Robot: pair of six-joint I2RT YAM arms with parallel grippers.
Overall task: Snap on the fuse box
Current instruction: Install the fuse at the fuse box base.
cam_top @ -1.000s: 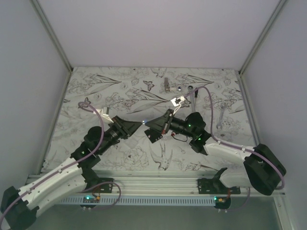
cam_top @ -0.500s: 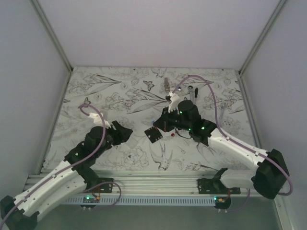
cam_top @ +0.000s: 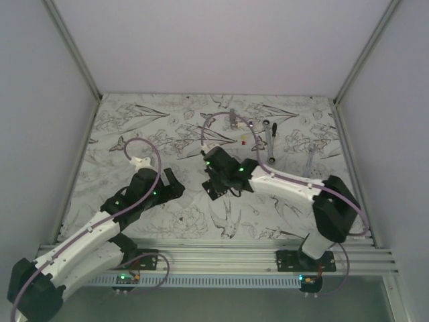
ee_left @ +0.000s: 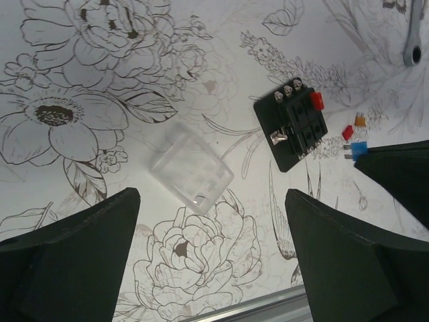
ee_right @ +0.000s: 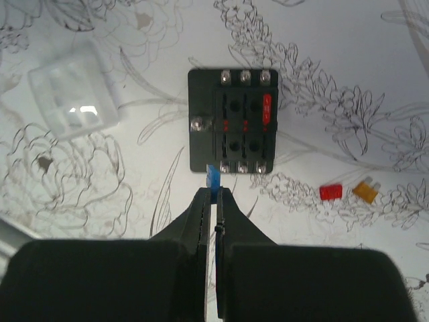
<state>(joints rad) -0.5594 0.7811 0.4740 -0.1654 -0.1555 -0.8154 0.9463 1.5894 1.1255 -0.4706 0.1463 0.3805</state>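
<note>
The fuse box (ee_right: pixel 234 121) is a black square block lying flat on the flower-print mat, with one red fuse (ee_right: pixel 267 111) in its slots. My right gripper (ee_right: pixel 214 191) hangs just at its near edge, shut on a small blue fuse (ee_right: pixel 213 180). A clear plastic cover (ee_left: pixel 191 168) lies on the mat left of the fuse box (ee_left: pixel 291 131). My left gripper (ee_left: pixel 214 268) stands wide open above the mat, short of the cover, with nothing between its fingers. From above, the left gripper (cam_top: pixel 172 182) is left of the fuse box (cam_top: pixel 212 192).
A loose red fuse (ee_right: pixel 330 192) and an orange one (ee_right: pixel 365 191) lie right of the fuse box. A ratchet wrench (cam_top: pixel 269 142) and a flat spanner (cam_top: pixel 308 164) lie further back right. Grey walls enclose the mat; a metal rail (cam_top: pixel 221 255) runs along the near edge.
My left gripper has opened wide and drawn back to the left. The right arm has swung left and come down over the fuse box, still shut.
</note>
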